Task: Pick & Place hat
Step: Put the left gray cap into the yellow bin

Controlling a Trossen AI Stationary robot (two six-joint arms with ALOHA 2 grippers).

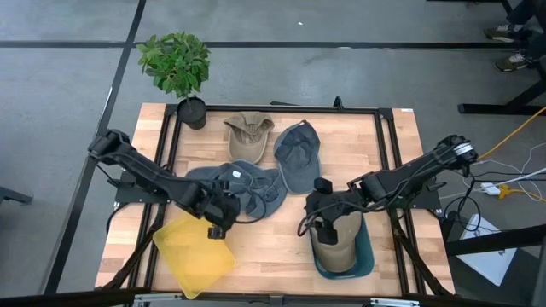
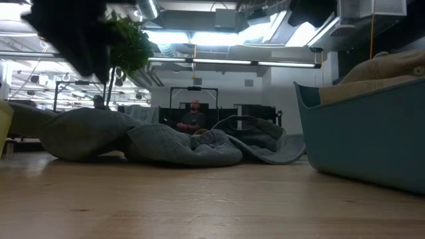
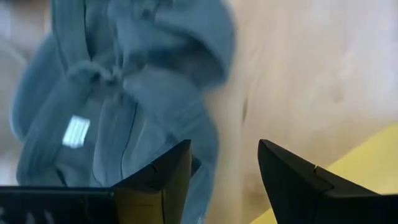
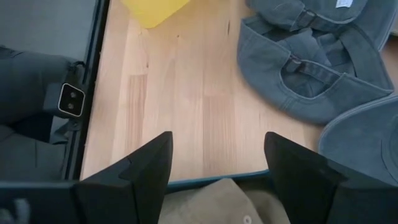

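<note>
We have the right gripper (image 1: 322, 223) poised over the teal bin (image 1: 365, 256), jaws spread wide and empty, the tan hat (image 1: 337, 247) lying directly beneath them inside the bin; the left gripper (image 1: 220, 223) hangs between the yellow bin (image 1: 192, 251) and the grey hats (image 1: 247, 183), jaws apart and seemingly holding nothing; those hats lie just ahead of it, so the left arm is nearer.

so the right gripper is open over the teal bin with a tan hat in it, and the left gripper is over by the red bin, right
Not quite: the bin beside the left gripper is yellow, not red, as the high view shows. The rest holds: the right gripper is open above the teal bin, and a tan hat lies in it.
</note>
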